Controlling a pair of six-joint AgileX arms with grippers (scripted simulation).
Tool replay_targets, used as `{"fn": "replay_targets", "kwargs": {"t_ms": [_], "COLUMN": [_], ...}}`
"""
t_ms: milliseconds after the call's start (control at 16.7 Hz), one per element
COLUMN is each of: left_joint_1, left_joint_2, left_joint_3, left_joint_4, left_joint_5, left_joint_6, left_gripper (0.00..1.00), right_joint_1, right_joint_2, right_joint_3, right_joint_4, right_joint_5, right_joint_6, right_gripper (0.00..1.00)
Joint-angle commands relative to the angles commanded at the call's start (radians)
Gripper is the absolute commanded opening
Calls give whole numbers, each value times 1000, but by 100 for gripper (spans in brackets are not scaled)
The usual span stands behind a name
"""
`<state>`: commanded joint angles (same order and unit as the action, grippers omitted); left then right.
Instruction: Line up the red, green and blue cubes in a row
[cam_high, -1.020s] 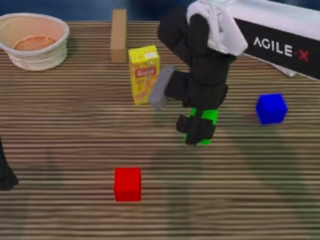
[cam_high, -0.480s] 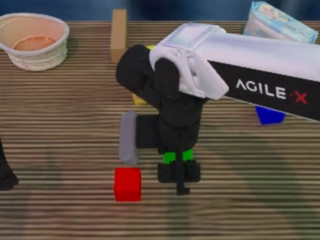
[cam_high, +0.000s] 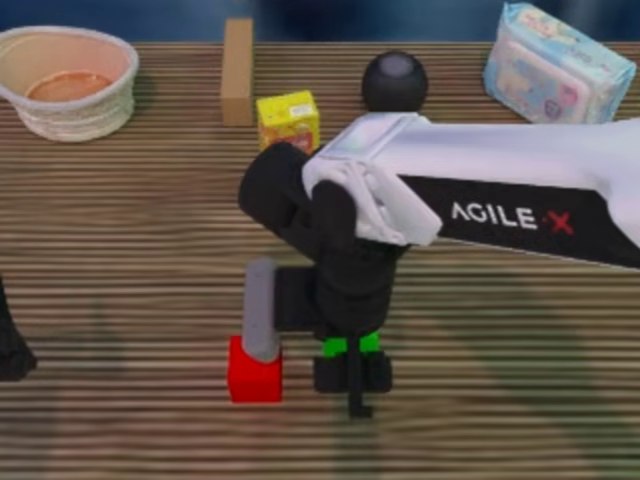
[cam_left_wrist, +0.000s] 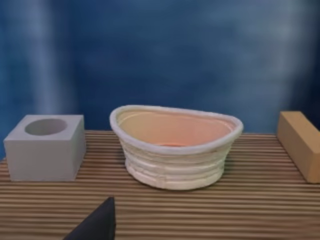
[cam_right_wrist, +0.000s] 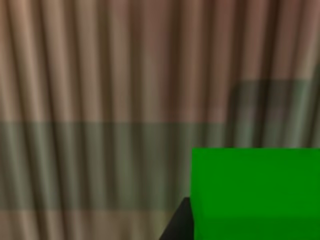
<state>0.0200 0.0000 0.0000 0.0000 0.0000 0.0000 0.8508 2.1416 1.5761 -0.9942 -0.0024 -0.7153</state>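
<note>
Slatted wooden table (cam_high: 120, 250) under a blue backdrop; right gripper (cam_high: 350, 372) low over the near middle, fingers clamped on the green cube (cam_high: 349, 345), only a green sliver visible from above beneath the wrist; in the right wrist view green cube (cam_right_wrist: 255, 192) filling the corner, edges square to the slats, no long axis to speak of; whether touching the table, cannot tell. Red cube (cam_high: 254, 372) just left of the gripper, sides parallel to the table edge, partly covered by the arm's grey part. Blue cube out of sight. Left gripper (cam_high: 12, 350) parked at the left edge, fingers' state cannot tell. Far side: basket (cam_high: 68, 82), wooden block (cam_high: 237, 70), juice carton (cam_high: 288, 120), black ball (cam_high: 394, 81), packet (cam_high: 556, 65); grey holed block (cam_left_wrist: 45, 147) beside the basket in the left wrist view.
</note>
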Motion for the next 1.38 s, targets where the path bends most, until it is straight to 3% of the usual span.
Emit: {"fn": "replay_targets", "kwargs": {"t_ms": [360, 1140, 1380], "left_joint_1": [0, 0, 0], "left_joint_2": [0, 0, 0], "left_joint_3": [0, 0, 0], "left_joint_4": [0, 0, 0], "left_joint_5": [0, 0, 0], "left_joint_6": [0, 0, 0], "left_gripper": [100, 100, 100], "right_joint_1": [3, 3, 3], "right_joint_2": [16, 16, 16], "right_joint_3": [-42, -42, -42], "right_joint_4": [50, 50, 50], "right_joint_5": [1, 1, 1], "right_joint_6": [-2, -2, -2], "right_gripper": [0, 98, 100]}}
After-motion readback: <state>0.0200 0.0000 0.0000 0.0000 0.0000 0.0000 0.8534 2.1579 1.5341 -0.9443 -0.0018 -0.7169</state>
